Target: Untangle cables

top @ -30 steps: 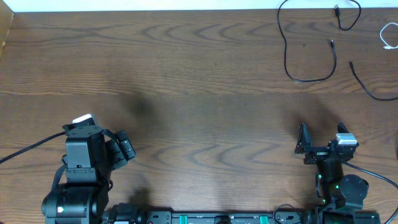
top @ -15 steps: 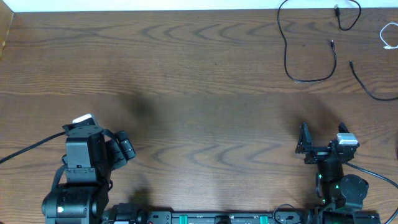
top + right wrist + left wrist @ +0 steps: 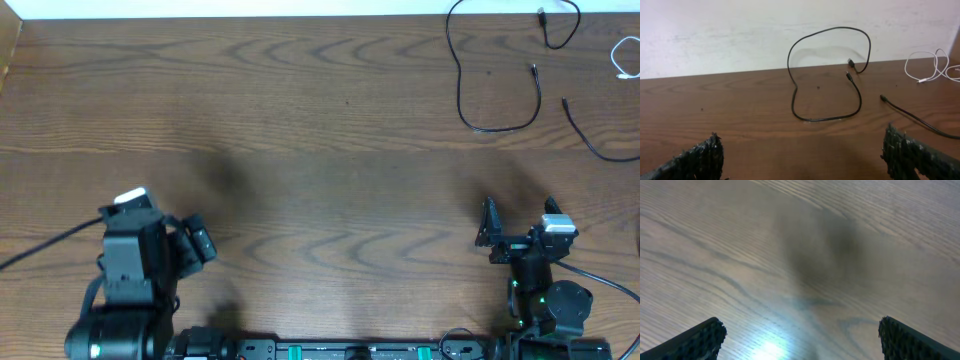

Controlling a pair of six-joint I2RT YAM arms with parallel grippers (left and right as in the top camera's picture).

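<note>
Left gripper is held well above the table at the near left, jaws spread wide, nothing between them. In the left wrist view both textured black fingertips sit at the bottom corners, with only bare wood grain, a soft shadow and a glare patch in the gap. Right gripper sits at the near right, jaws likewise wide apart and holding nothing; its two dark fingertips frame open tabletop in the right wrist view. Neither gripper touches any cord. All the cables lie in the far right corner, well apart from both grippers and nearer the right one. Long black cable: one big open loop that runs up past the table's far edge onto the white surface behind, then comes back. Its lower part curves round on the wood, and its two plug ends finish near each other inside the loop's right side. Second black cable: a shorter run to the right of the first, plug end toward the table's middle, the rest trailing off the right edge of view. White cable: a small loose coil at the far right edge, partly cut off by the frame, with a plug end showing. The three cords look separate from one another, no crossings between them visible.
</note>
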